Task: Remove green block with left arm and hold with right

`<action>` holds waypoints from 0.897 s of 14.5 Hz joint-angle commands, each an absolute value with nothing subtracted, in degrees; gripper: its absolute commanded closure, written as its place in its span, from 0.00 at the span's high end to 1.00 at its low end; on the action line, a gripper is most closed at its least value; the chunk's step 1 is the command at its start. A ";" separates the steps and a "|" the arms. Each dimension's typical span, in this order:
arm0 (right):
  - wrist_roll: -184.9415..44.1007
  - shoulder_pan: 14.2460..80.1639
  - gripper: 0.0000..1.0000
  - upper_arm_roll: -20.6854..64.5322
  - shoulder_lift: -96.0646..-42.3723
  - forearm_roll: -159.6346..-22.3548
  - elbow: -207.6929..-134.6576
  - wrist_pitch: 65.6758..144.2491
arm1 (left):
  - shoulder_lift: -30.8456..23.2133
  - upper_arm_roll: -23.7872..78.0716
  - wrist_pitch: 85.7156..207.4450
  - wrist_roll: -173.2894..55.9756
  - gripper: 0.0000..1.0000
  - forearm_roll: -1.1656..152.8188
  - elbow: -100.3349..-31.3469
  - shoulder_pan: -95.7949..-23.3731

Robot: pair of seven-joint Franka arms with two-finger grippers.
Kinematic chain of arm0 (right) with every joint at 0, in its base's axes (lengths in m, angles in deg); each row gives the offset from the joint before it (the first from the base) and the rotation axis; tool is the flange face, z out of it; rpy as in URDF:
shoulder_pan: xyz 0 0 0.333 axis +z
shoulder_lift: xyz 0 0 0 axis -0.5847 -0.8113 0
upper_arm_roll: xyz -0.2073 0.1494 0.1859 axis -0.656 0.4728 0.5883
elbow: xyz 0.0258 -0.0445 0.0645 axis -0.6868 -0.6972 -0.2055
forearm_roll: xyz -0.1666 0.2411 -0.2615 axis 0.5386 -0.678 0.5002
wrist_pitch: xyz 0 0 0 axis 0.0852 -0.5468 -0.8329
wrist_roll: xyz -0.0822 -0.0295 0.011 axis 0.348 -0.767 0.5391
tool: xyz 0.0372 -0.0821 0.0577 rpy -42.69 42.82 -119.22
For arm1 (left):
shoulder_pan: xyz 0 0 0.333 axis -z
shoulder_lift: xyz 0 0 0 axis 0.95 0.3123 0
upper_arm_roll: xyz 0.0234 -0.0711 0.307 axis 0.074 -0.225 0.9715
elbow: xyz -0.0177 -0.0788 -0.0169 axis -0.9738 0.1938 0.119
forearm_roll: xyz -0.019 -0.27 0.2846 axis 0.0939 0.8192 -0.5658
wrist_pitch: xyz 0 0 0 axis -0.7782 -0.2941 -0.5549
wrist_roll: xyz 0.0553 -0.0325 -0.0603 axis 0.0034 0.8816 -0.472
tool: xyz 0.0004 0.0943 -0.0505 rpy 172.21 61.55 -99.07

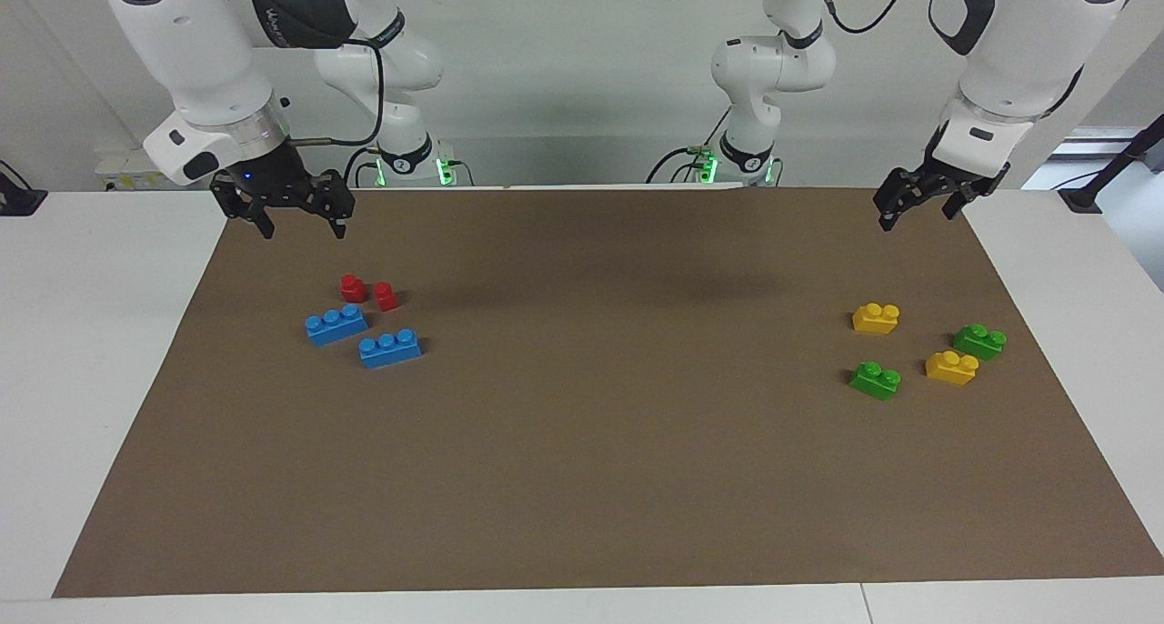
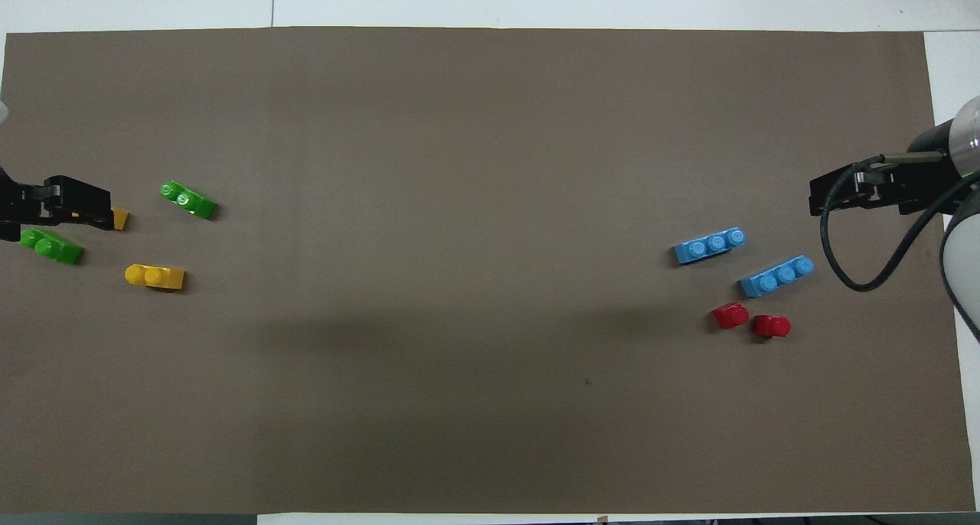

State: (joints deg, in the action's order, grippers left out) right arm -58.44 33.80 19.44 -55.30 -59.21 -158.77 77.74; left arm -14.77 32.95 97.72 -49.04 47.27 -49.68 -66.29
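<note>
The green block (image 1: 876, 380) (image 2: 188, 200), bright green with two studs, lies on the brown mat at the left arm's end, with nothing touching it. My left gripper (image 1: 914, 216) (image 2: 55, 207) hangs open and empty, high over the mat's edge at that end. In the overhead view it covers most of a yellow brick (image 2: 119, 219). My right gripper (image 1: 302, 232) (image 2: 846, 192) hangs open and empty over the mat at the right arm's end, off to the side of the red bricks and apart from them.
A darker green brick (image 1: 979, 341) (image 2: 50, 246) and two yellow bricks (image 1: 951, 367) (image 1: 876, 318) lie around the green block. Two blue bricks (image 1: 336, 325) (image 1: 390, 347) and two red bricks (image 1: 353, 287) (image 1: 386, 296) lie at the right arm's end.
</note>
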 commanded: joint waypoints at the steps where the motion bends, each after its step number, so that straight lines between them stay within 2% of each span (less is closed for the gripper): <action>1: -59.52 33.23 1.00 19.91 -55.28 -59.53 -158.65 77.10 | -14.93 33.95 95.21 -47.08 1.00 49.46 -48.93 -65.91; 13: -59.52 33.23 1.00 19.91 -55.20 -59.53 -158.74 77.19 | -15.02 33.51 93.71 -43.83 1.00 49.46 -47.61 -66.26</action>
